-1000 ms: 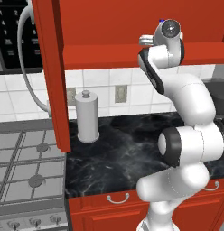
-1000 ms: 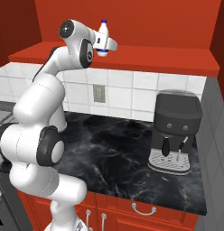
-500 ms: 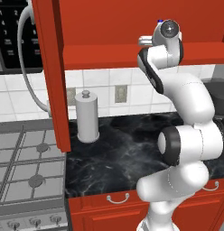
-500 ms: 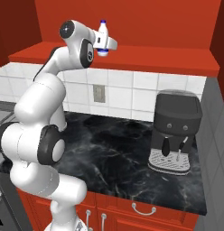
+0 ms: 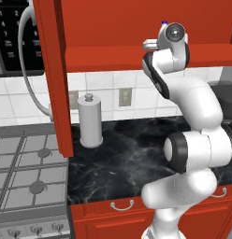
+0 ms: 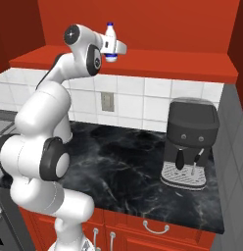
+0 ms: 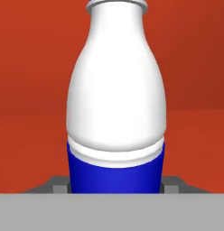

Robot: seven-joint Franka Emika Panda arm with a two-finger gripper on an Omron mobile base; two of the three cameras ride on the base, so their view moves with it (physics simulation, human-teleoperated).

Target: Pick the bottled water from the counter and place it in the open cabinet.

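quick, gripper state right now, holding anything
Gripper: closed on the bottled water, holding it upright at the level of the open cabinet shelf.

Bottled water (image 6: 110, 42) upright in the gripper (image 6: 113, 49) above the open cabinet (image 6: 143, 63) shelf; coffee machine (image 6: 189, 143) on the counter (image 6: 123, 171), right.

Bottled water (image 6: 110, 43) upright, blue-capped, above open cabinet (image 6: 157, 63) shelf; counter (image 6: 143, 166) below.
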